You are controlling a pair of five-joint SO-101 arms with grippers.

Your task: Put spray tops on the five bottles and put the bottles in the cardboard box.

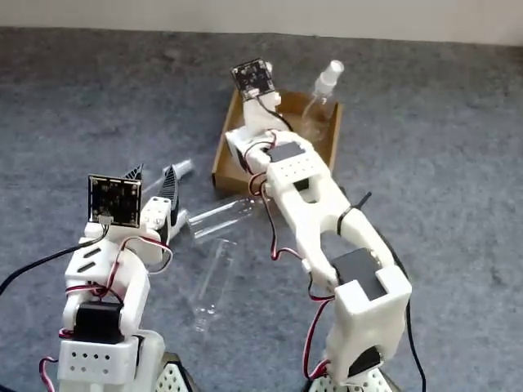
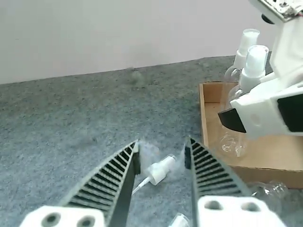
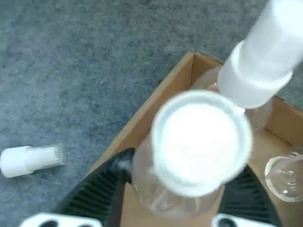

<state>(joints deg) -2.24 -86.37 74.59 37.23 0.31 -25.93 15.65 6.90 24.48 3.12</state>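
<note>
The right gripper (image 3: pixel 177 183) is partly open around a capped spray bottle (image 3: pixel 199 142) upright in the cardboard box (image 1: pixel 225 167), just beside another capped bottle (image 1: pixel 323 98). The left gripper (image 2: pixel 163 143) is hanging partly open around a loose spray top (image 2: pixel 160 171) lying on the table (image 1: pixel 449 204) beside the box. An uncapped bottle (image 1: pixel 219 214) and a second uncapped bottle (image 1: pixel 211 282) are lying near the box.

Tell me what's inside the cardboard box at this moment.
Inside the box: a topped bottle between the fingers of the right hand, a second topped bottle behind it, and part of what looks like a third bottle. The right arm covers much of the floor.
</note>
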